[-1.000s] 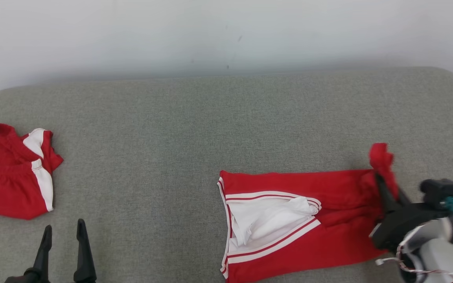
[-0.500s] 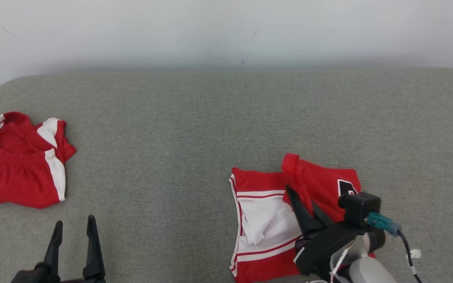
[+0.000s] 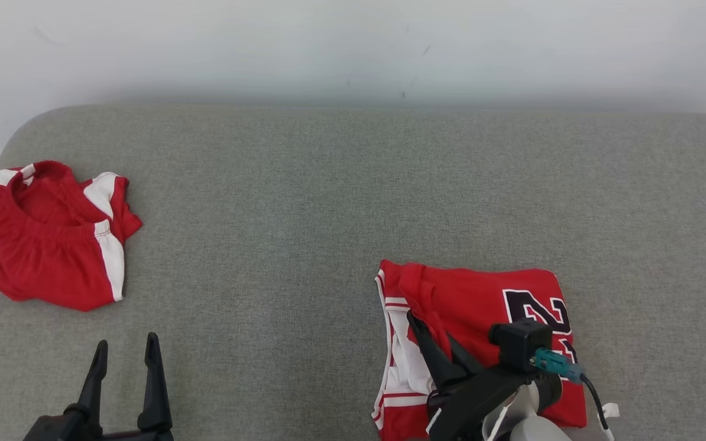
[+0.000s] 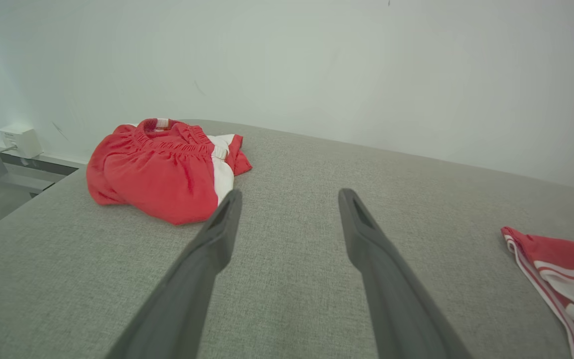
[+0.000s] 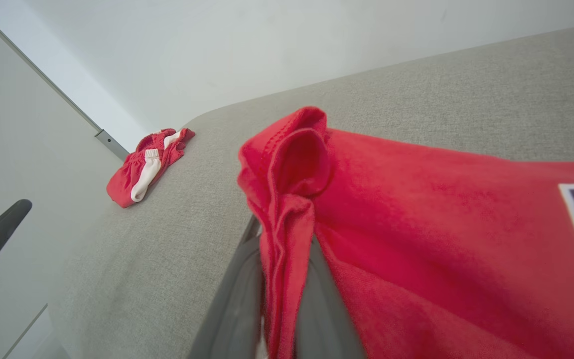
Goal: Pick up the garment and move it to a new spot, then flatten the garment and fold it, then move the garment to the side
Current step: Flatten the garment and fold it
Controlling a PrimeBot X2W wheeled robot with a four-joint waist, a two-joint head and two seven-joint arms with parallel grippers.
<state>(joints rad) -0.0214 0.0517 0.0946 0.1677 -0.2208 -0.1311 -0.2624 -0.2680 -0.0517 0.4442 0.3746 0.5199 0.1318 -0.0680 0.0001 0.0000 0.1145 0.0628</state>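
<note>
Red jersey (image 3: 482, 306) lies at the near right of the grey padded surface (image 3: 304, 202), doubled over so that its black, white-edged number faces up, with white, red-striped trim showing along its left edge. Your right gripper (image 3: 431, 327) is pinched shut on a bunched fold of that red cloth near the jersey's left side. In the right wrist view the fabric rises between the two dark fingers (image 5: 234, 304) and hides their tips. You cannot read the number whole: the black wrist camera (image 3: 520, 343) with its teal plug covers its lower part, and the arm and the picture's bottom edge cut off the jersey's near hem. Your left gripper (image 3: 127, 340) stands spread wide at the near left, holding nothing, over bare surface. Red shorts (image 3: 46, 245) with white side panels lie crumpled at the far left, well apart from the jersey, near the surface's rounded corner
</note>
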